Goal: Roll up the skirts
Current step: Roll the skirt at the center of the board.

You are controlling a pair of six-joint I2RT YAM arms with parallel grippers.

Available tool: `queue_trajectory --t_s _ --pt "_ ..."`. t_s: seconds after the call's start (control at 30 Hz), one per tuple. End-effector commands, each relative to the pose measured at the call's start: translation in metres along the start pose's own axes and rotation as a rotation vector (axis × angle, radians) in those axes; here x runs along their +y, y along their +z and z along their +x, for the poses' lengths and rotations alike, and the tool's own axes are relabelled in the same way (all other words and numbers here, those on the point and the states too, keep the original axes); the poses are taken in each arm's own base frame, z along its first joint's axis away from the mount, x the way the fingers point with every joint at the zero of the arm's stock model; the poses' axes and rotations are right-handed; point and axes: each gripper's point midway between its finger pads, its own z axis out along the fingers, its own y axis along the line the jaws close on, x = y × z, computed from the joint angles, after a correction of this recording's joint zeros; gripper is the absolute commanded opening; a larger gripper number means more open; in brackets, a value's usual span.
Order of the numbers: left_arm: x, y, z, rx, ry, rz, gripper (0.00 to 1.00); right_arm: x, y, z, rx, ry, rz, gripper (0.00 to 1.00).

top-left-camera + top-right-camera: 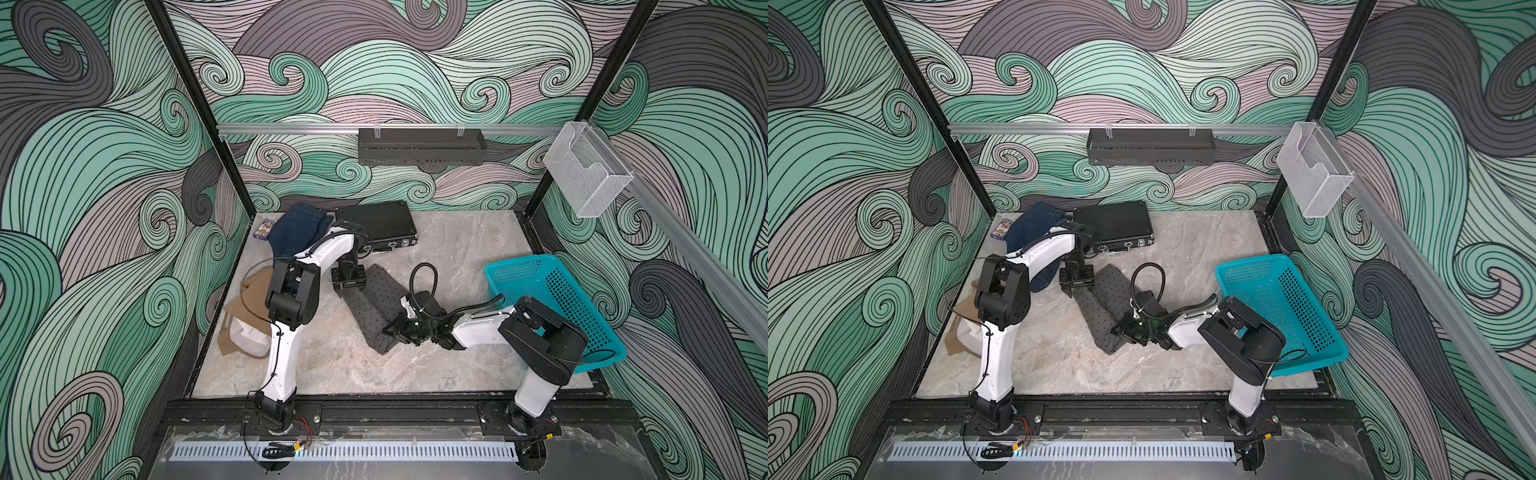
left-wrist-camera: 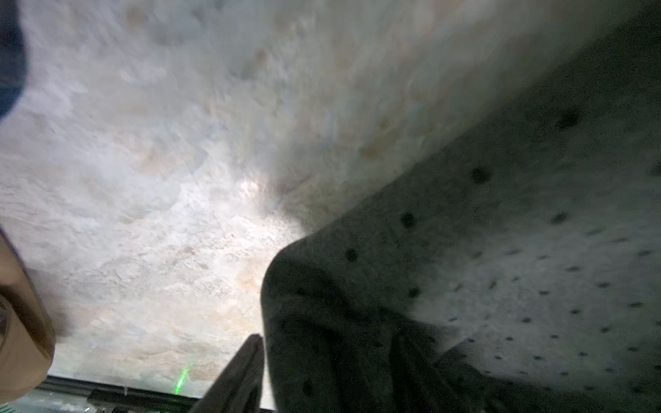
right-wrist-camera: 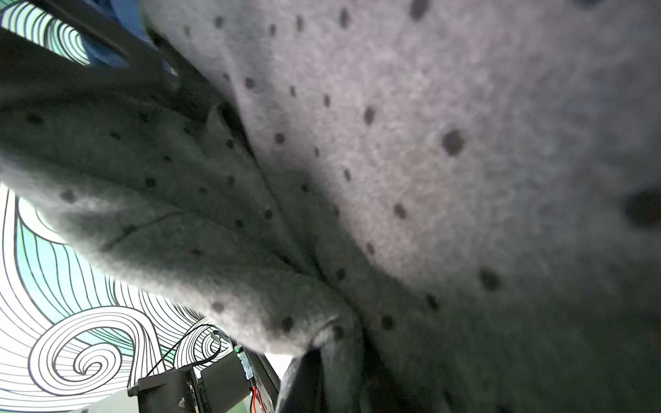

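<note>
Right tool [image 1: 391,331] pinches the dotted grey skirt [image 1: 374,300]; left tool [image 1: 350,291] stands spread at its other end. Teal basket [image 1: 562,291] lies off the right tool's right; closed black case [image 1: 376,222] sits behind the left tool.

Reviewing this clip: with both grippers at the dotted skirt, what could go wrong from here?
1. The right gripper pinches only a bunched bit of the dotted grey skirt; rolling from there may come out skewed and loose.
2. The left gripper sits at the skirt's far end, its hold unclear; that end might slip.
3. The left arm reaches over the denim skirt and tan skirt and might drag them.
</note>
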Motion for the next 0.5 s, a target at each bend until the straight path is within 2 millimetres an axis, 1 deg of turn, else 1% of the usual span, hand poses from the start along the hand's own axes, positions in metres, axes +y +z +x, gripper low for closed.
queue_trajectory --t_s 0.0,0.07,0.13,0.17,0.23,0.27,0.33,0.4,0.43,0.47 --pt "0.009 -0.037 -0.004 -0.065 -0.07 0.069 0.67 -0.072 0.002 0.022 0.063 0.112 0.249 0.0" --pt "0.01 -0.058 -0.003 -0.122 -0.07 0.119 0.69 -0.073 0.003 0.022 0.073 0.112 0.246 0.0" --pt "0.023 -0.077 0.001 -0.209 -0.092 0.113 0.72 -0.072 0.003 0.022 0.074 0.105 0.246 0.0" --pt "0.025 -0.084 0.004 -0.246 -0.096 0.144 0.72 -0.073 0.002 0.022 0.074 0.101 0.252 0.0" --pt "0.019 -0.086 0.016 -0.276 -0.102 0.244 0.7 -0.072 0.002 0.021 0.073 0.096 0.25 0.0" --pt "0.009 -0.086 0.023 -0.288 -0.081 0.317 0.67 -0.072 0.002 0.021 0.074 0.093 0.25 0.0" --pt "-0.003 -0.074 0.037 -0.291 -0.072 0.404 0.57 -0.074 0.001 0.02 0.075 0.092 0.254 0.0" --pt "-0.025 -0.058 0.049 -0.276 -0.043 0.532 0.4 -0.075 0.0 0.019 0.075 0.093 0.257 0.0" --pt "-0.029 -0.048 0.052 -0.269 -0.049 0.549 0.33 -0.076 0.0 0.02 0.077 0.094 0.258 0.0" --pt "-0.035 -0.039 0.055 -0.262 -0.047 0.565 0.3 -0.076 0.0 0.02 0.08 0.093 0.258 0.0"
